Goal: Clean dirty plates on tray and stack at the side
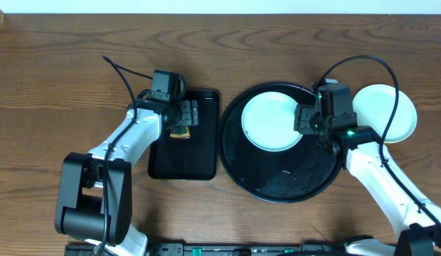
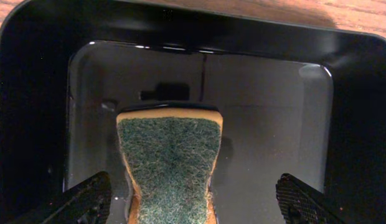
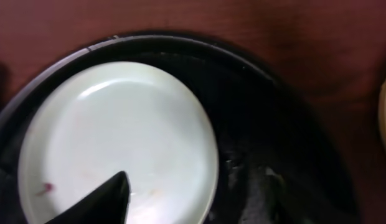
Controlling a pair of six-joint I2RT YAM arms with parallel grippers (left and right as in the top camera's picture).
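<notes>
1. Overhead, the pale mint-white round plate lies in the upper left of the large glossy black round tray. Another pale round plate sits on the brown wood-grain tabletop just right of that tray. I cannot tell whether more plates lie under it.
2. The right wrist view shows a small reddish smear near the rim of the plate on the tray, so I judge this plate is not yet cleaned and wiping is the step in hand.
3. To do it well, the left gripper should close squarely on the narrow waist of the green-topped yellow sponge. It should then lift the sponge straight up, clear of the wall of the small rectangular black tray.
4. The right gripper should pin the plate at its rim so it does not skate on the glossy tray while the smear is scrubbed.
5. The left fingers stand wide apart on either side of the sponge, touching nothing.
6. Both dark right fingers show, one lying over the plate's near edge, the other over the tray. The right jaws are apart. I cannot tell whether the finger over the edge touches the plate.
</notes>
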